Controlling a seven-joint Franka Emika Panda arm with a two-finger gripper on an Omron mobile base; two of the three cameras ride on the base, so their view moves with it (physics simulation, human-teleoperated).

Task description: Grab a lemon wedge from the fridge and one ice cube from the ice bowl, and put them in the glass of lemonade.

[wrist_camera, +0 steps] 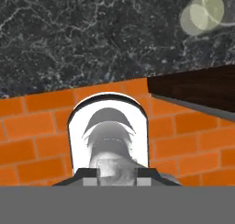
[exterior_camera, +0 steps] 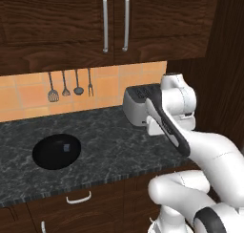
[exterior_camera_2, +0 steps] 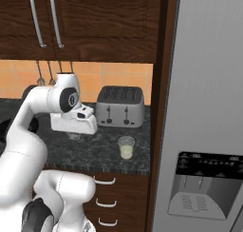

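Dark stone counter [exterior_camera_2: 95,152] holds the glass of lemonade [exterior_camera_2: 126,147]; no legible writing, jaw state indiscernible.

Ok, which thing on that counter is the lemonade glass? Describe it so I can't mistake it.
Start from the tall grey fridge on the right; the dark speckled counter runs left from it. In front of the silver toaster, near the counter's front edge, stands the glass of lemonade. It is the small clear tumbler with pale liquid, much shorter than the toaster.

ice bowl [exterior_camera: 56,151] left on counter [exterior_camera: 109,146] | toaster [exterior_camera_2: 120,106] behind glass of lemonade [exterior_camera_2: 126,147]
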